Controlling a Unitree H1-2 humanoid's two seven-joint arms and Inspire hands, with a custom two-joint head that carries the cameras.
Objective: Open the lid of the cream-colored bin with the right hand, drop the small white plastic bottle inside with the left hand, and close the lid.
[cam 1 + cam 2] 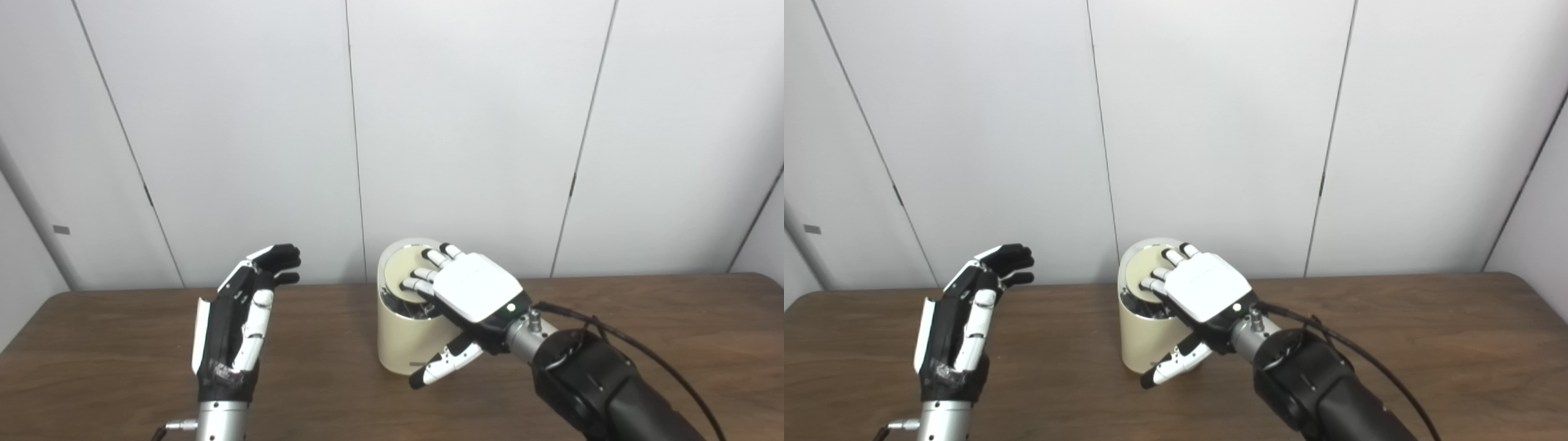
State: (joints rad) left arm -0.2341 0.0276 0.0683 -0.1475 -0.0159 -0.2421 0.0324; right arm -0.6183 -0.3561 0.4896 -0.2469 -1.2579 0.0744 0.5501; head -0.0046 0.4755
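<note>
A: One dark wood-grain counter (643, 343), matte. One cream-colored bin (401, 343) at its middle, a smooth cylinder, long axis upright.

B: Its round lid (411, 269) tilts, facing up-left. Right robot hand (474, 288) lies on it, fingers spread flat. Left robot hand (242, 318) hovers well apart, open, empty.

Even, diffuse indoor light fills both views, bright on the pale wall panels (465, 122) across the upper frame. The brown surface (643, 343) carries a soft sheen and only faint shadows beside the bin (404, 343). Focus is slightly soft throughout, with mild compression grain and panel seams leaning outward toward the frame edges.
</note>
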